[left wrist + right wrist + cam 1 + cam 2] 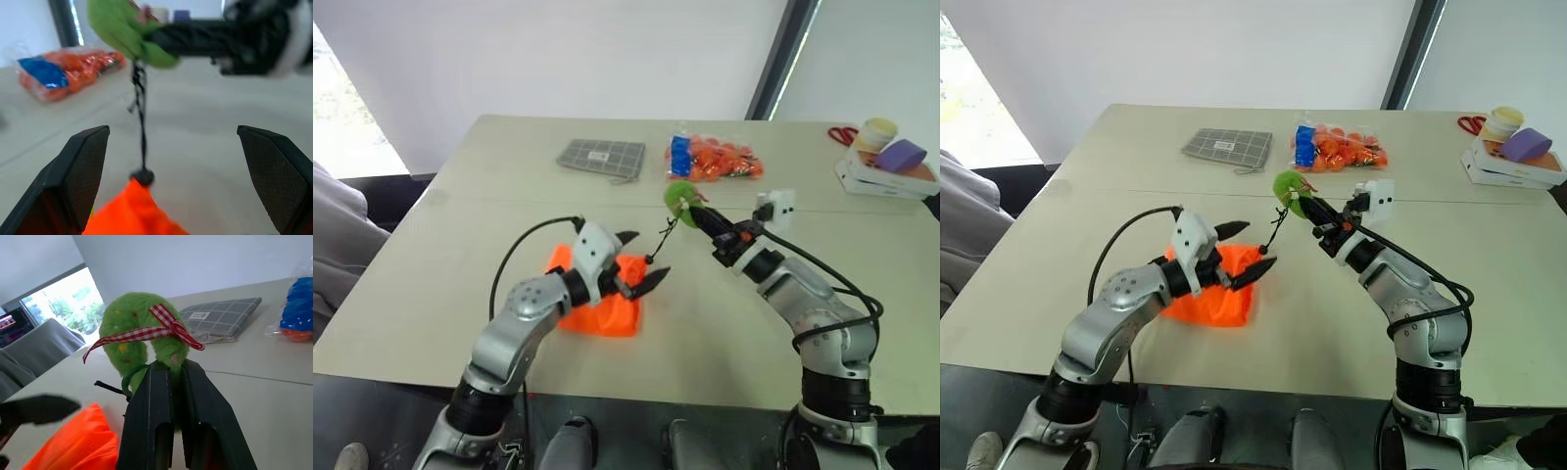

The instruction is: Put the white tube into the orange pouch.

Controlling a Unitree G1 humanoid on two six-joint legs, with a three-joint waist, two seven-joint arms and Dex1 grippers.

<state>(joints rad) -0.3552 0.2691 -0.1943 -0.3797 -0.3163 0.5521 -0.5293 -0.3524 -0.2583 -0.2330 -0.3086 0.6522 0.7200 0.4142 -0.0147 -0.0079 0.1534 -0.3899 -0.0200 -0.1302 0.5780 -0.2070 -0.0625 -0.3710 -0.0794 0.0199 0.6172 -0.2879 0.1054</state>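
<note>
The orange pouch lies flat on the table near the front edge. My left gripper hovers open just over its right end, with nothing between the fingers. A black cord runs up from the pouch's mouth to a round green tag with a red checked ribbon. My right gripper is shut on that tag and holds it above the table, to the right of the pouch. The white tube is out of view.
At the back of the table lie a grey checked fabric pouch and a clear bag of orange and blue items. A white box with a purple block, a jar and red scissors sits at the far right.
</note>
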